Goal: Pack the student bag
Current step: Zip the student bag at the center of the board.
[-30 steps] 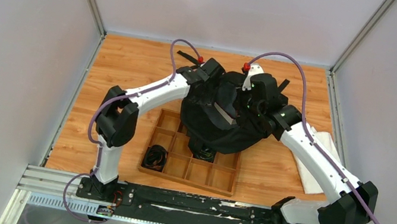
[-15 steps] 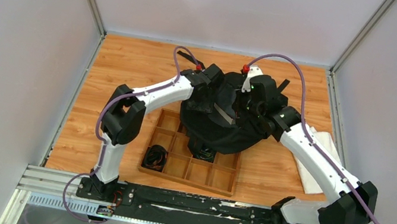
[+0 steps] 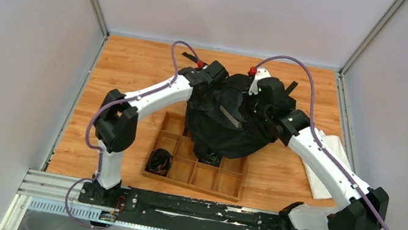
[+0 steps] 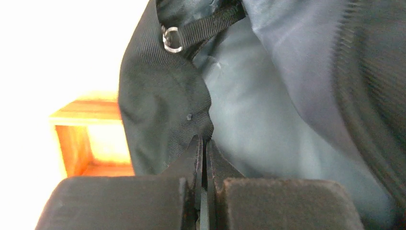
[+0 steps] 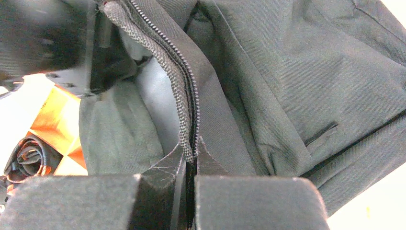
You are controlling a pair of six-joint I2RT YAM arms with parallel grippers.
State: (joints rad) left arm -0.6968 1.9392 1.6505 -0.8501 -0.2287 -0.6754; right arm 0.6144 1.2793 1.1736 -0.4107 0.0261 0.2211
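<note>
In the wooden tray (image 3: 190,187), a coiled black bundle (image 3: 159,160) lay in a near-left compartment, apparently one of the things to be packed. The left gripper (image 4: 203,143) had its jaws pressed together on a fold of the student bag (image 3: 225,124), at its left rim below a small metal ring (image 4: 171,39). The bag slumped between both arms over the tray's far right part. The right gripper (image 5: 190,153) pinched the zipper edge (image 5: 184,81) on the opposite side. Held by both rims, the mouth was probably meant to be drawn apart for loading. A white cloth (image 3: 322,171) lay at far right, apart from the bag.
</note>
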